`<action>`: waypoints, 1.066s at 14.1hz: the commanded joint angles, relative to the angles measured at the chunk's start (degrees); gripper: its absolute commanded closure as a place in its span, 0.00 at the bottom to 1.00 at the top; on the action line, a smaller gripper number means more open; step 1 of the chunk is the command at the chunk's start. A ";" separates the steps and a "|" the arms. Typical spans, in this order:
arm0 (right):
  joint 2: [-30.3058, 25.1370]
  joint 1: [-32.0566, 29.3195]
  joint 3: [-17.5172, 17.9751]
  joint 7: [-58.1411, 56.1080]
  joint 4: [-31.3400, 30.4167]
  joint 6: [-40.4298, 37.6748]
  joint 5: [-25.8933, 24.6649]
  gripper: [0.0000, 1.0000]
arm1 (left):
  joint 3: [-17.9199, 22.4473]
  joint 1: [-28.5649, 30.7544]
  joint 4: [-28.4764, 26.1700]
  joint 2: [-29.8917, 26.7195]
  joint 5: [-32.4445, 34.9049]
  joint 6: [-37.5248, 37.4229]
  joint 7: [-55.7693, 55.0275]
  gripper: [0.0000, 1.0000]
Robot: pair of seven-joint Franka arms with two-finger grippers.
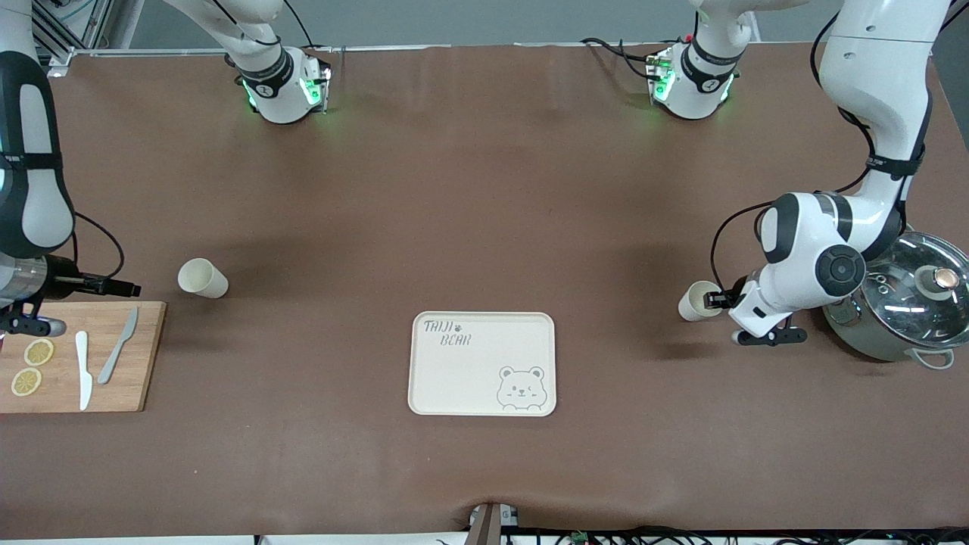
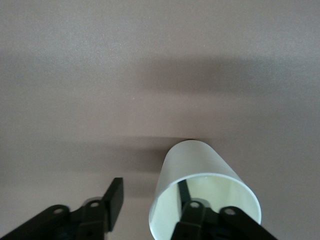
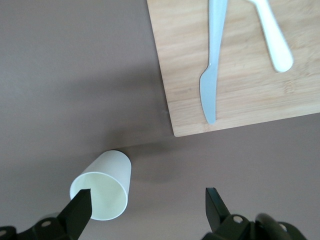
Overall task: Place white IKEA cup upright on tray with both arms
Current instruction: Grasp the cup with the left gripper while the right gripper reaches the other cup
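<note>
Toward the left arm's end of the table, a white cup [image 1: 697, 300] lies on its side beside the pot [image 1: 905, 303]. The left gripper [image 2: 150, 210] straddles its wall, jaws half open, one finger inside the mouth, presumably a rim grip for righting it on the tray [image 1: 482, 363]. Over a second tipped cup [image 3: 103, 186], the right gripper [image 3: 148, 207] hangs wide open, holding nothing.

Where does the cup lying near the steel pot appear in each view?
Front view: cup on its side beside the pot, at the left tool.
Left wrist view: same cup, one finger inside its mouth.
Right wrist view: not in it.
Shared landmark: the brown table.
</note>
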 commanded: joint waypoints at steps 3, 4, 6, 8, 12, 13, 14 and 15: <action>-1.65 -1.63 1.15 -3.01 -4.89 3.32 1.04 0.00 | -0.27 -1.18 2.01 0.05 -1.04 0.61 -0.58 1.00; -1.48 -1.72 1.32 -3.02 -5.07 3.67 1.39 0.00 | -0.27 -1.53 2.36 0.05 -1.04 0.69 -0.75 1.00; -1.65 -1.72 1.15 -3.28 -7.95 7.69 6.56 0.00 | -1.66 -1.62 3.42 -0.04 -1.04 0.52 -4.07 1.00; -2.44 -1.63 1.24 -3.29 -12.00 10.00 7.02 0.00 | -4.39 -1.80 5.61 -0.04 -0.95 -0.18 -7.33 1.00; -3.06 -1.54 1.24 -3.90 -14.21 10.35 7.02 0.10 | -4.92 -6.01 12.19 2.76 -1.04 -1.15 -9.28 1.00; -3.06 -1.54 1.24 -3.90 -14.39 10.27 7.02 0.14 | -4.92 -7.15 14.30 3.82 -1.04 -1.15 -9.28 1.00; -3.06 -1.63 1.24 -3.90 -14.39 10.09 7.11 0.14 | -4.92 -8.38 16.32 4.87 -1.04 -1.06 -9.54 1.00; -3.06 -1.54 1.24 -3.90 -14.47 9.92 7.11 0.17 | -4.92 -9.43 18.34 6.10 -1.30 -1.06 -11.02 1.00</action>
